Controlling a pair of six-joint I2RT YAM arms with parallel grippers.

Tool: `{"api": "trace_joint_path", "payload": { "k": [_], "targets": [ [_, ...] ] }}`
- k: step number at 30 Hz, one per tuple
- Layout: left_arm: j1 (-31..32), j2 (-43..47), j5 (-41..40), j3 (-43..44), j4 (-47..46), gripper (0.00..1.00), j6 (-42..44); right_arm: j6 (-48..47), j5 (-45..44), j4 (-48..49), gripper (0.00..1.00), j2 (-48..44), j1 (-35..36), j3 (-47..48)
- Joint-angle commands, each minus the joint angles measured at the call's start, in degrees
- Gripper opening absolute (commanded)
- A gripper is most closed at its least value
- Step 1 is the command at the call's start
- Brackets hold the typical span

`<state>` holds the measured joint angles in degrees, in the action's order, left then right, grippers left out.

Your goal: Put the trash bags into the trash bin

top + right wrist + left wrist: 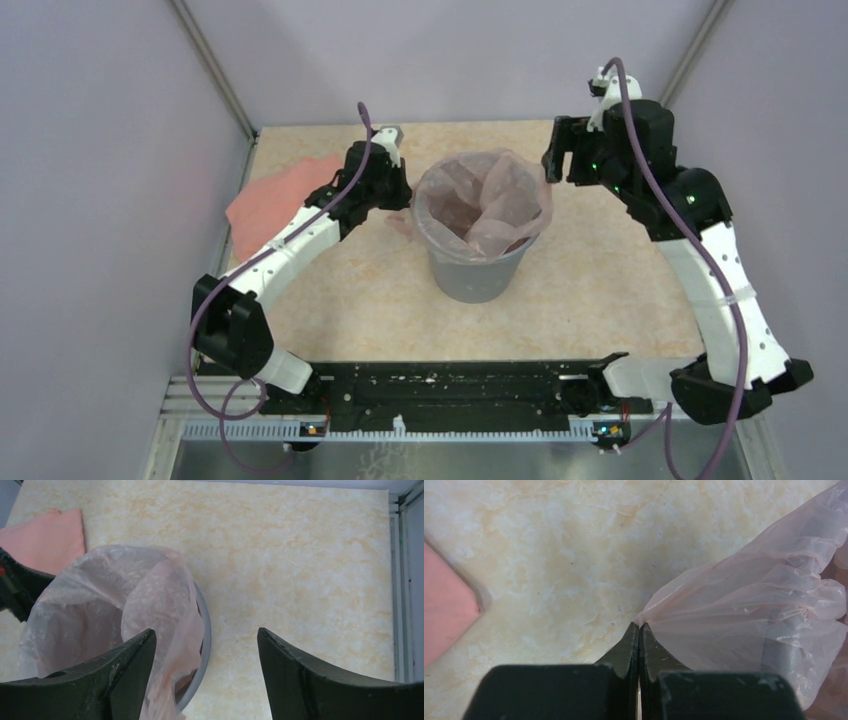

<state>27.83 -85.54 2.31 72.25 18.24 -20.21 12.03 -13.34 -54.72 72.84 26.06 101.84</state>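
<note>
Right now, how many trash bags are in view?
1 for certain: the trash bag, draped in the trash bin, its edge pinched by the left gripper. The flat pink sheet at far left might be folded bags; cannot tell.

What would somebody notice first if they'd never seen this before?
The grey trash bin in the middle of the table, with a crinkly pink trash bag puffing out of its top. The left gripper pinches the bag's edge at the bin's left side, while the right gripper hangs open by the right rim.
</note>
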Motion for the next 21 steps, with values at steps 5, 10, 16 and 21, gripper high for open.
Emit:
{"api": "trace_joint_path", "payload": {
  "k": [5,10,16,21],
  "targets": [
    [-0.16,2.24,0.98,-0.57,-1.07,0.00,0.83,2.52,6.29,-1.70,0.71,-5.74,-0.58,-7.58],
    [-0.16,2.46,1.12,-0.72,-1.02,0.00,0.83,3.14,6.92,-0.75,0.71,-6.22,-0.60,-9.38],
    [-0.16,2.48,0.95,-0.63,-0.98,0.00,1.05,3.44,9.85,-0.61,0.71,-6.80,-0.54,-9.01],
    [-0.19,2.13,1.26,-0.56,-1.07,0.00,1.02,3.47,7.21,-0.67,0.73,-6.73,3.60,-9.17]
  ]
}}
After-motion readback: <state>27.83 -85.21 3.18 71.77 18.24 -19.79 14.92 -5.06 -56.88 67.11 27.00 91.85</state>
